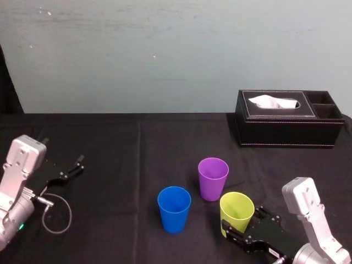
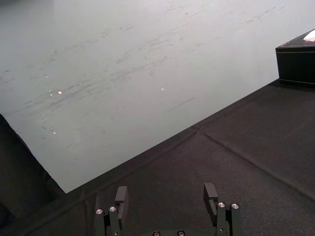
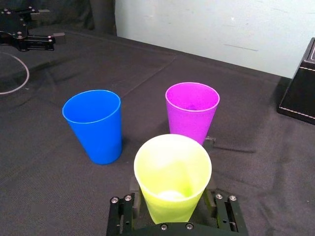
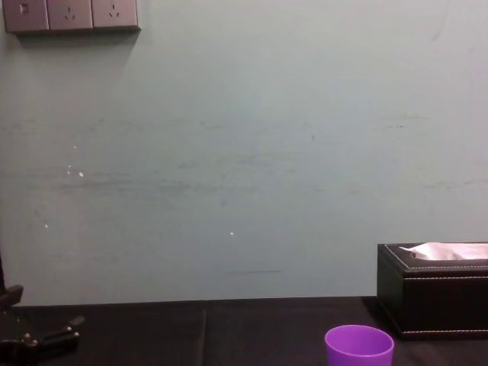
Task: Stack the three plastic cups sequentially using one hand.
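Three plastic cups stand upright and apart on the black tablecloth: a blue cup (image 1: 174, 209) (image 3: 96, 125), a purple cup (image 1: 213, 179) (image 3: 192, 110) (image 4: 359, 347) and a yellow-green cup (image 1: 236, 212) (image 3: 172, 177). The yellow-green one is nearest me on the right, with the purple cup just beyond it and the blue cup to its left. My right gripper (image 1: 242, 221) (image 3: 172, 167) reaches in from the lower right, with one finger against each side of the yellow-green cup low down. The cup still rests on the cloth. My left gripper (image 1: 74, 166) (image 2: 165, 194) lies open and idle at the far left.
A black tissue box (image 1: 289, 118) (image 3: 302, 83) (image 4: 435, 293) stands at the back right by the wall. A loop of grey cable (image 1: 55, 212) hangs near the left arm. Bare black cloth lies between the cups and the left arm.
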### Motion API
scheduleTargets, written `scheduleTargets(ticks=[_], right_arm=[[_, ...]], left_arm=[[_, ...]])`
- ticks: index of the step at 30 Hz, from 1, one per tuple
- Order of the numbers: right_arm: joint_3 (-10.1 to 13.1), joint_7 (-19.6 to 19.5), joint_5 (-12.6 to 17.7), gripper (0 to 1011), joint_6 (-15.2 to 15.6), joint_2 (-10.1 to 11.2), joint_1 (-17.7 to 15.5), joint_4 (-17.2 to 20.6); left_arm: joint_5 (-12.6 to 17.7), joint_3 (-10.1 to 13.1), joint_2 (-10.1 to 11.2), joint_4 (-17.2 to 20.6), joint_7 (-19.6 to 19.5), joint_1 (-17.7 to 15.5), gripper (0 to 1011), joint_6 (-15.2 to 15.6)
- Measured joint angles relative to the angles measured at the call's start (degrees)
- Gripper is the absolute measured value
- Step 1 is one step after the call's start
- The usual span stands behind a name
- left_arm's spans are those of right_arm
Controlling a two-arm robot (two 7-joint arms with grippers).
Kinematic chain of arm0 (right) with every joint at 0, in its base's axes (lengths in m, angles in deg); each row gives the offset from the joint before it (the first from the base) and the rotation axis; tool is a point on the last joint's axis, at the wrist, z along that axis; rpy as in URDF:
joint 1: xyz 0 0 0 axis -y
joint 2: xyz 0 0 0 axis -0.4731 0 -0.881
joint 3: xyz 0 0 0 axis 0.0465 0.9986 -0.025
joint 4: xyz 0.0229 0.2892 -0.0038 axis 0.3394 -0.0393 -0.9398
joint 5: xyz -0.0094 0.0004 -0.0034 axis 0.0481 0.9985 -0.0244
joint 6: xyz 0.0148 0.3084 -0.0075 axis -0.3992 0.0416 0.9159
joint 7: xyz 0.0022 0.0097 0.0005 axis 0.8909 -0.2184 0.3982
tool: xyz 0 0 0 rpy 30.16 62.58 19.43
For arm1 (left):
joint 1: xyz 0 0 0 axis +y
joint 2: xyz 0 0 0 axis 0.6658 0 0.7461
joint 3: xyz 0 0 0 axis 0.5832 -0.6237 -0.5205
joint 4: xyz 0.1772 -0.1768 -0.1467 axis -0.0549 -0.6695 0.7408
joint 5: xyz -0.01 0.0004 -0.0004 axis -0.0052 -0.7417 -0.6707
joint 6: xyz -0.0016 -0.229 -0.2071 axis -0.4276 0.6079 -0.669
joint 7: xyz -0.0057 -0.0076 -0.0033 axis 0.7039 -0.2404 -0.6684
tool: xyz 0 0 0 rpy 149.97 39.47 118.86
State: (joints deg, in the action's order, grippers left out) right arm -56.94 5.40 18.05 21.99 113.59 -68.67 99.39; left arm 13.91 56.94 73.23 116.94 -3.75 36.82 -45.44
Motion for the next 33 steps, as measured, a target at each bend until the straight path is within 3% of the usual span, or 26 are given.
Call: scheduleTargets(ticks=[5, 14, 24, 33], right_arm=[[0.00, -0.04, 0.00, 729, -0.01, 0.02, -0.02, 0.03], [0.23, 1.79, 0.13, 721, 1.05, 1.16, -0.04, 2.00], [1.39, 4.30, 3.86, 721, 6.85, 2.94, 2.79, 5.34], [0.18, 5.85, 6.77, 721, 12.08, 3.70, 8.84, 7.80]], left_arm=[[0.00, 0.00, 0.00, 0.00, 0.00, 0.00, 1000, 0.00], [0.00, 0.00, 0.00, 0.00, 0.00, 0.00, 1000, 0.00], [0.00, 0.00, 0.00, -0.01, 0.00, 0.00, 1000, 0.00], [0.00, 0.00, 0.00, -0.01, 0.00, 0.00, 1000, 0.00]])
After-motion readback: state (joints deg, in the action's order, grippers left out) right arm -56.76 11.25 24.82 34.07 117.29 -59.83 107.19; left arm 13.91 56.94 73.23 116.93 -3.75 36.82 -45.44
